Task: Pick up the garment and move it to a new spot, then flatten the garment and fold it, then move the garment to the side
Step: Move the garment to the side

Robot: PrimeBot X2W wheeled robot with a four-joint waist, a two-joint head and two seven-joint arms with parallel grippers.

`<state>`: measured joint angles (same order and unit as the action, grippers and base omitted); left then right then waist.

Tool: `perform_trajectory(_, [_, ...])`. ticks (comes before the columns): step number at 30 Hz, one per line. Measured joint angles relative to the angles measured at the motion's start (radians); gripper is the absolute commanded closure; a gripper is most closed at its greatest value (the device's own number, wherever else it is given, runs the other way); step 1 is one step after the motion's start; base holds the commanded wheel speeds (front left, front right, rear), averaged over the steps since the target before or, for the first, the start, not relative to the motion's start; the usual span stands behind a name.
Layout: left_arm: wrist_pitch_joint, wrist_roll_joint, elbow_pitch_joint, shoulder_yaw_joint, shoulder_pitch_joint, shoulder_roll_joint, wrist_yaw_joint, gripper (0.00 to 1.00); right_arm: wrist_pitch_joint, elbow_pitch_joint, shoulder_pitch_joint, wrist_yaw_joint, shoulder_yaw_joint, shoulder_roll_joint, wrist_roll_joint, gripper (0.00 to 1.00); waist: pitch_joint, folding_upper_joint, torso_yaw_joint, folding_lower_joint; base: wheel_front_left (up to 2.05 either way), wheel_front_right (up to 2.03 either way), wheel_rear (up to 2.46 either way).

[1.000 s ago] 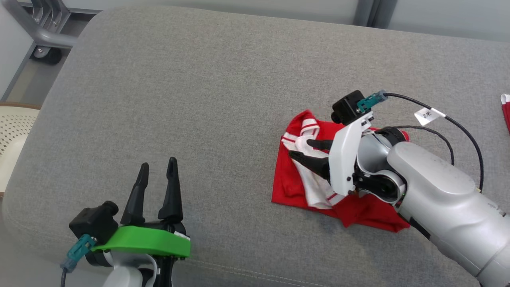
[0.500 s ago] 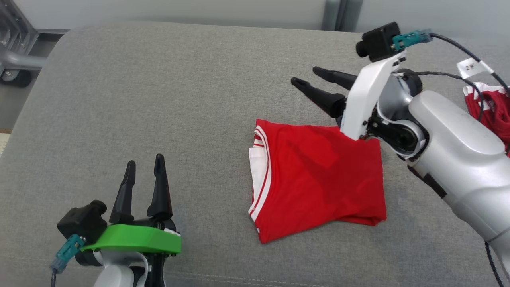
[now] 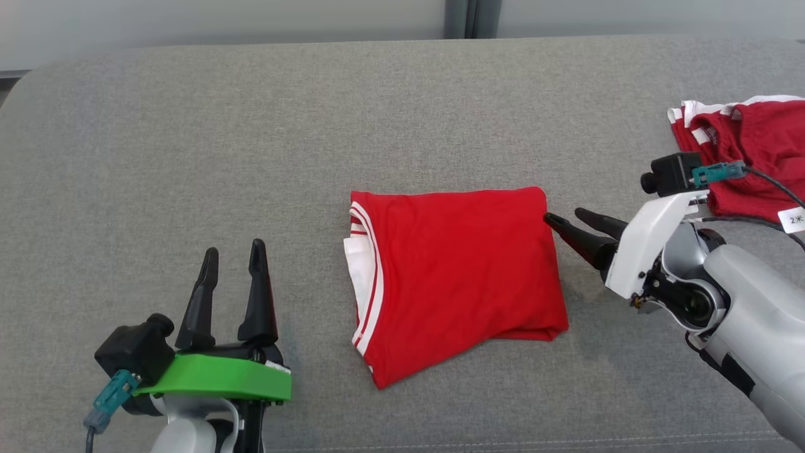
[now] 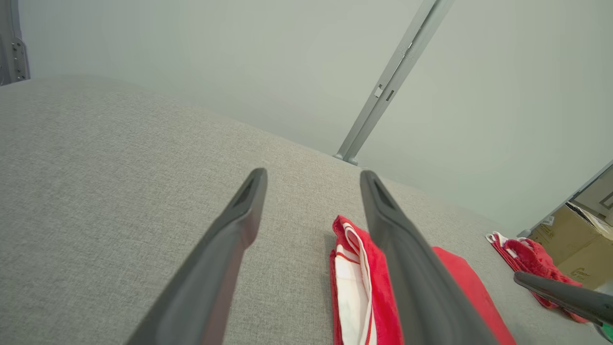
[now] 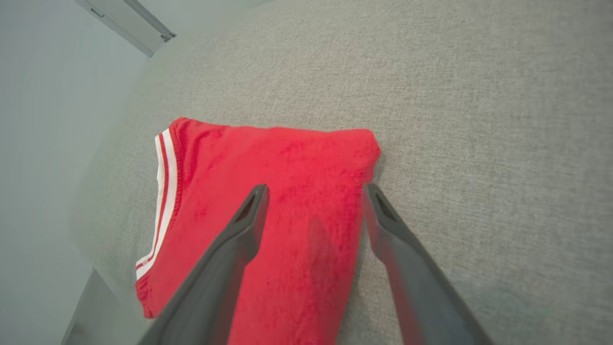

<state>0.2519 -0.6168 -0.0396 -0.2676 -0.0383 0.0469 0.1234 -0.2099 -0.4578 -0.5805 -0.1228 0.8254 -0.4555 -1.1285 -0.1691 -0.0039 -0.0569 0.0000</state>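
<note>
Red garment (image 3: 456, 277) lies folded into a rough rectangle in the middle of the grey cushion (image 3: 251, 126), striped collar and white inside facing the cushion's left edge. Fold looks done, so I'd judge the step in hand is moving it to the side

Right pincer (image 3: 563, 216) is wide, holding nothing, tips right at the garment's far right corner. Touching or just off it, can't tell. In the right wrist view one finger sits over the red cloth and the other over bare cushion just past the edge, so the jaws straddle that edge

To do it well: go low, get the lower finger under all the layers rather than just the top one, and bite well in from the corner. A corner-only grip would probably let the stack peel open when lifted. Keep the lift small, or slide it, so the fold holds. Set it down clear of the second red garment (image 3: 748, 145) bunched at the cushion's far right edge

Right arm comes in from the front right corner, forearm angled toward the middle, wrist bent so the fingers point left and slightly away, low over the cushion

Left pincer (image 3: 234, 247) is wide too, empty, near the front edge left of centre, fingers pointing toward the far edge, well apart from the garment. Left arm looks parked, and it could pin or support the collar side if the stack starts to slip
</note>
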Motion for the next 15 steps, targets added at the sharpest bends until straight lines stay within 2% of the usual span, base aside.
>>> perform_trajectory(8, [0.0, 0.007, -0.003, -0.03, -0.001, 0.0, 0.0, 0.0, 0.053, -0.016, 0.054, 0.0, -0.024, -0.024, -0.035, 0.0, -0.049, 0.0, 0.022, 0.0, 0.0, 0.0, 0.0])
perform_trajectory(15, [0.0, 0.013, 0.003, -0.048, -0.003, 0.0, 0.0, 0.0, 0.075, 0.0, 0.063, 0.0, -0.013, -0.015, -0.052, 0.0, -0.074, 0.0, 0.002, 0.0, 0.0, 0.0, 0.0])
